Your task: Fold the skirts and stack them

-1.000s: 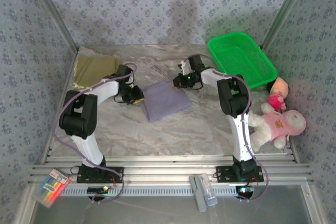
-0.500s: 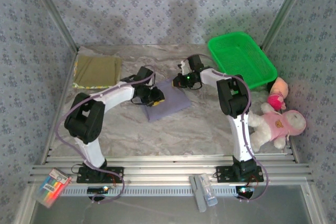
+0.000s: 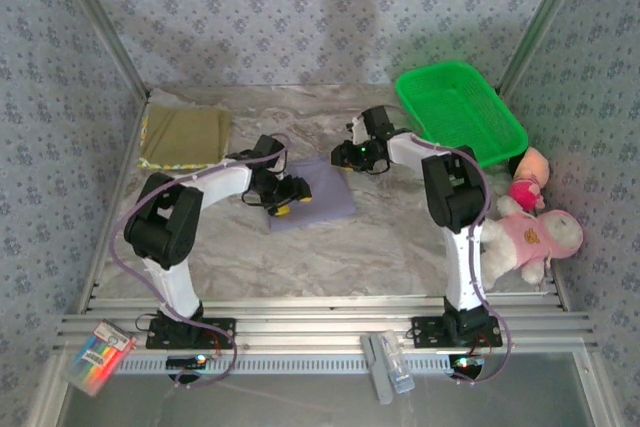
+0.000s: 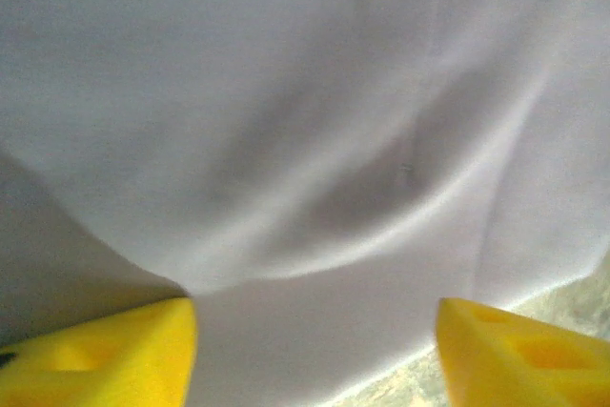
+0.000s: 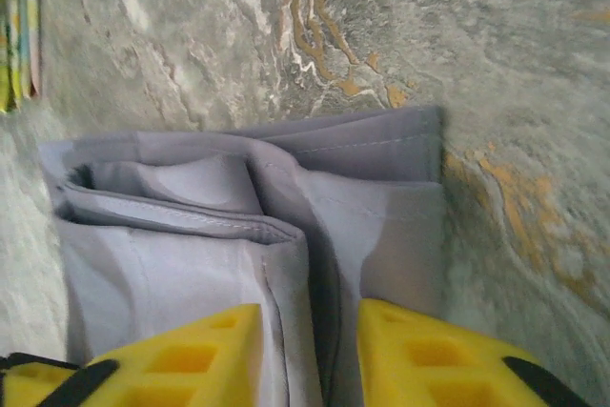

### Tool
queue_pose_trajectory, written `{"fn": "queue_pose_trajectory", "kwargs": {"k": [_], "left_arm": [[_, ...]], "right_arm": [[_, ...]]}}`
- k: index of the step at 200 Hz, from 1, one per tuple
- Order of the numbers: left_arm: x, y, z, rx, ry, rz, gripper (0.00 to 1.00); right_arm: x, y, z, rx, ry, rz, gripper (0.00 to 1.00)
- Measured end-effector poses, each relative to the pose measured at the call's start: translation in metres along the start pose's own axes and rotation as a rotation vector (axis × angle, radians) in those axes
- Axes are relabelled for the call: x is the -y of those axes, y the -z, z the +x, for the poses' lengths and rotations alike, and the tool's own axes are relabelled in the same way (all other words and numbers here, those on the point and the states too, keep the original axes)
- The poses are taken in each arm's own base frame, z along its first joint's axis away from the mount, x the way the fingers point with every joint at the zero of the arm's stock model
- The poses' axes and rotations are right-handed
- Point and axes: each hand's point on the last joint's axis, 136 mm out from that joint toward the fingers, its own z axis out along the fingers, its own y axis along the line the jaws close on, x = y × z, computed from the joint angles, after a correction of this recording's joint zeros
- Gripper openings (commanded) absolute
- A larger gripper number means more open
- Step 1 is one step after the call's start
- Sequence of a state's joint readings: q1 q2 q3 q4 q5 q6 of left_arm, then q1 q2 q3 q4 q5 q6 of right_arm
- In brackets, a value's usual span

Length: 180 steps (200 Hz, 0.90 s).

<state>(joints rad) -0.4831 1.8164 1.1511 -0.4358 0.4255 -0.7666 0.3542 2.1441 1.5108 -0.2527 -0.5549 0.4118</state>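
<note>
Here, one lavender skirt (image 3: 330, 192), one olive skirt (image 3: 185, 135)

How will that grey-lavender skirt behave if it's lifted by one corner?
Probably floppy: the skirt lies in soft layered folds, so a corner lift would likely undo them. It looks thin and light. On the marbled table, a push may bunch it.

the skirt (image 5: 181, 274) is soft matt cloth; the table (image 5: 534, 64) looks smooth, stone-patterned.

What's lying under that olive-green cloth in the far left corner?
A yellow-green cloth edge peeks out beneath the olive skirt; the rest is covered, so more layers cannot be ruled out.
</note>
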Motion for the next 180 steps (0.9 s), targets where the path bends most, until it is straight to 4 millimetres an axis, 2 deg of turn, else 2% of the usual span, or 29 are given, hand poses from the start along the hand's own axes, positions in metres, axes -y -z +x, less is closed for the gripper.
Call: {"fn": "queue_pose_trajectory", "kwargs": {"k": [16,31,36,37,44,53,64,83,104,123,180], "left_arm": [[0.004,0.018,-0.003,0.028,-0.024,0.015,0.79],[0.005,0.037,-0.011,0.067,-0.026,0.028,0.8],[0.003,0.043,-0.015,0.081,-0.021,0.031,0.81],[0.003,0.044,-0.015,0.083,-0.02,0.032,0.81],[-0.001,0.052,-0.021,0.106,-0.007,0.029,0.81],[-0.009,0.059,-0.029,0.128,0.013,0.019,0.81],[-0.021,0.063,-0.036,0.146,0.036,-0.001,0.81],[-0.043,0.062,-0.037,0.141,0.069,-0.053,0.81],[-0.054,0.052,-0.032,0.107,0.072,-0.086,0.85],[-0.062,0.044,-0.027,0.084,0.072,-0.103,0.86],[-0.069,0.028,-0.027,0.055,0.073,-0.108,0.86]], "right_arm": [[-0.01,0.022,-0.005,0.047,0.021,0.027,0.55],[-0.025,0.046,-0.011,0.105,0.05,0.045,0.52],[-0.03,0.052,-0.012,0.124,0.062,0.05,0.47],[-0.031,0.053,-0.012,0.128,0.063,0.05,0.43],[-0.038,0.061,-0.01,0.148,0.073,0.055,0.31],[-0.048,0.065,-0.006,0.161,0.096,0.054,0.2],[-0.058,0.062,0.003,0.158,0.114,0.049,0.1],[-0.064,0.044,0.028,0.109,0.136,0.057,0.0],[-0.056,0.022,0.059,0.037,0.129,0.083,0.0],[-0.044,0.01,0.076,-0.006,0.12,0.113,0.0],[-0.026,-0.006,0.091,-0.05,0.086,0.149,0.0]]}}
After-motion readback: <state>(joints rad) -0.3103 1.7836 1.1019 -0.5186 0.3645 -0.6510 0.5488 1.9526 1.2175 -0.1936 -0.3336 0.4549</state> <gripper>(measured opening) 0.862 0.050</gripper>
